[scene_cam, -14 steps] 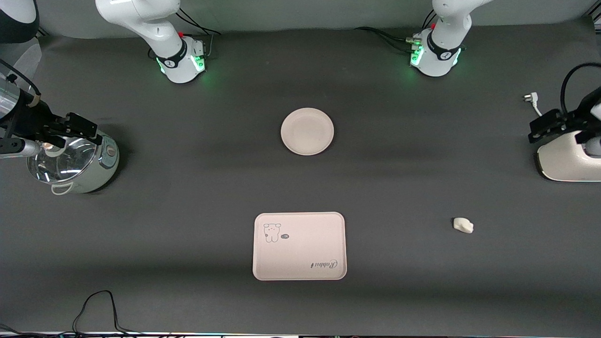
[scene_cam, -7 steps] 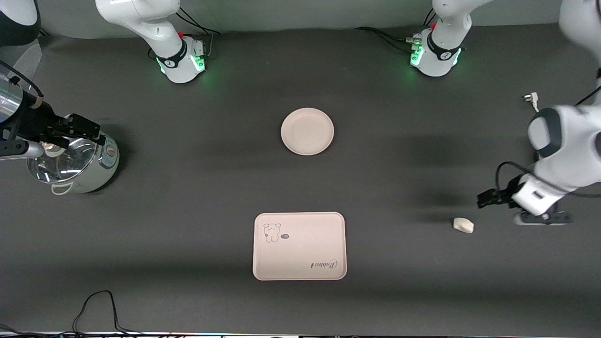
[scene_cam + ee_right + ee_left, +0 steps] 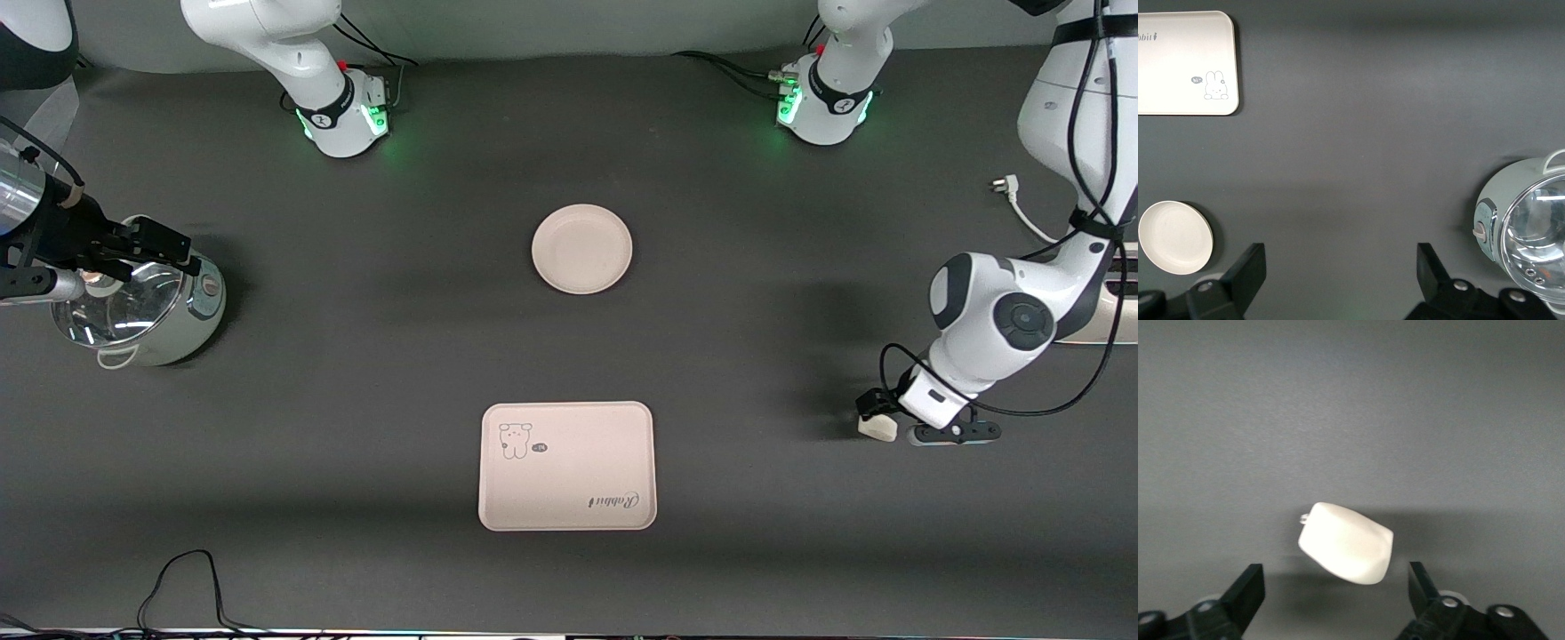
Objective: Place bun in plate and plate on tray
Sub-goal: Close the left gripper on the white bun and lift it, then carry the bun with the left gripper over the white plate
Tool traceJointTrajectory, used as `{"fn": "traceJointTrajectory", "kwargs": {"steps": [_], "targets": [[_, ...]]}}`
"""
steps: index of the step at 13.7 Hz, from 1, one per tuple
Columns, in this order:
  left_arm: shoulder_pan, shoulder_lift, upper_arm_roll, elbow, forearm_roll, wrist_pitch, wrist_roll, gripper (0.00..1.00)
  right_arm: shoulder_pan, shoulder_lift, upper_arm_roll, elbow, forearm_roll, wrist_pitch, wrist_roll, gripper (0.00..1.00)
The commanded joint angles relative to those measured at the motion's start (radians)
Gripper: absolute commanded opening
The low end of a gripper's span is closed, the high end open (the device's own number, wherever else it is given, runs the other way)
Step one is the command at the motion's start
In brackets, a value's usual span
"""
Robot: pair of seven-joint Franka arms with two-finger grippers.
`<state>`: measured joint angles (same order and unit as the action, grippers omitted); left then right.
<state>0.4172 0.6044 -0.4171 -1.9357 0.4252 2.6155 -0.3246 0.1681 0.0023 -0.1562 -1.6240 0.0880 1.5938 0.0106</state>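
The bun (image 3: 878, 429) is a small off-white lump on the dark table near the left arm's end, nearer the front camera than the plate. My left gripper (image 3: 878, 412) hangs low right over it, open. In the left wrist view the bun (image 3: 1346, 543) lies just ahead of the gap between the two fingers of the left gripper (image 3: 1336, 587), untouched. The round plate (image 3: 581, 248) sits mid-table, empty. The tray (image 3: 567, 466) with the "Rabbit" script lies nearer the front camera than the plate. My right gripper (image 3: 156, 244) waits open high over bare table between the plate and the pot, and in its own view the right gripper (image 3: 1341, 270) is empty.
A pale green pot with a glass lid (image 3: 133, 307) stands at the right arm's end. A white appliance (image 3: 1116, 322) and a plug on a cable (image 3: 1005, 187) lie at the left arm's end. A black cable (image 3: 187, 578) loops at the near edge.
My left arm has swung in from the left arm's end of the table and come down over the bun. The right arm has barely moved.
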Motion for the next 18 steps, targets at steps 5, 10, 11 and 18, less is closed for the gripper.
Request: {"fn": "traceJointTrajectory", "kwargs": {"steps": [5, 10, 11, 18], "targets": [[-0.011, 0.041, 0.006, 0.049, 0.07, 0.001, -0.056, 0.0, -0.002, 0.002, -0.003, 0.003, 0.016, -0.014, -0.02, 1.0], [-0.075, -0.064, -0.021, 0.047, 0.06, -0.133, -0.227, 0.0, -0.002, 0.012, -0.003, 0.001, 0.016, -0.012, -0.023, 1.0], [-0.099, -0.101, -0.066, 0.057, 0.056, -0.232, -0.311, 0.0, -0.002, 0.012, -0.003, 0.001, 0.016, -0.012, -0.023, 1.0], [-0.168, -0.199, -0.474, 0.179, -0.151, -0.692, -0.94, 0.0, -0.005, 0.002, -0.008, -0.011, 0.016, -0.041, -0.027, 1.0]]}}
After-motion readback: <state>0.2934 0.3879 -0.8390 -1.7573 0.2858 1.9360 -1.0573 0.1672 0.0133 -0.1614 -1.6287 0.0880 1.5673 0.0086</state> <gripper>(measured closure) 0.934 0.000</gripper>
